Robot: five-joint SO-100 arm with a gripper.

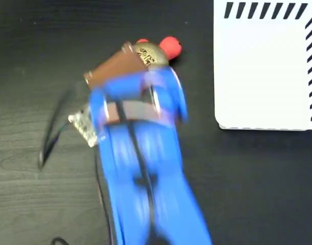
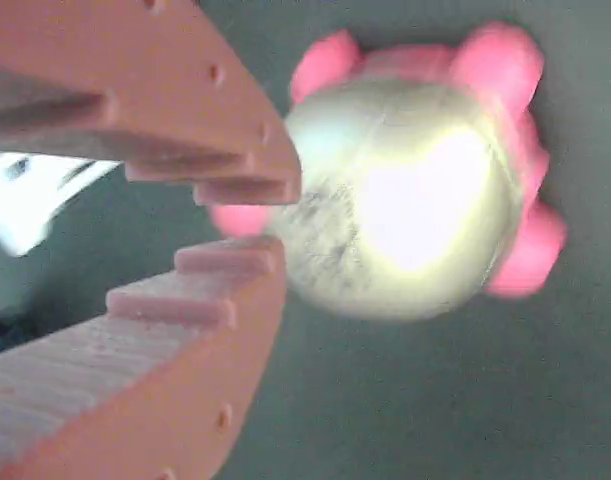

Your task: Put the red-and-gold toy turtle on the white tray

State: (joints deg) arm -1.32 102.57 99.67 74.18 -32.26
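The red-and-gold toy turtle [image 1: 154, 53] lies on the dark table, its red head [image 1: 170, 47] towards the right of the fixed view. In the wrist view its gold shell [image 2: 405, 200] fills the middle with pink-red legs around it. My gripper [image 2: 260, 225] sits just left of the shell, its jaws almost together with only a narrow gap, and a red leg shows behind that gap. Nothing is clamped between the fingers [image 2: 185, 110]. In the fixed view the brown gripper [image 1: 135, 55] overlaps the turtle's left side. The white tray [image 1: 263, 71] lies at the upper right, apart from both.
The blue arm [image 1: 145, 184] runs from the bottom edge up to the gripper and is motion-blurred. Black cables [image 1: 53, 132] trail on the dark wooden table [image 1: 33, 204] to its left. A strip of dark table separates the turtle from the tray.
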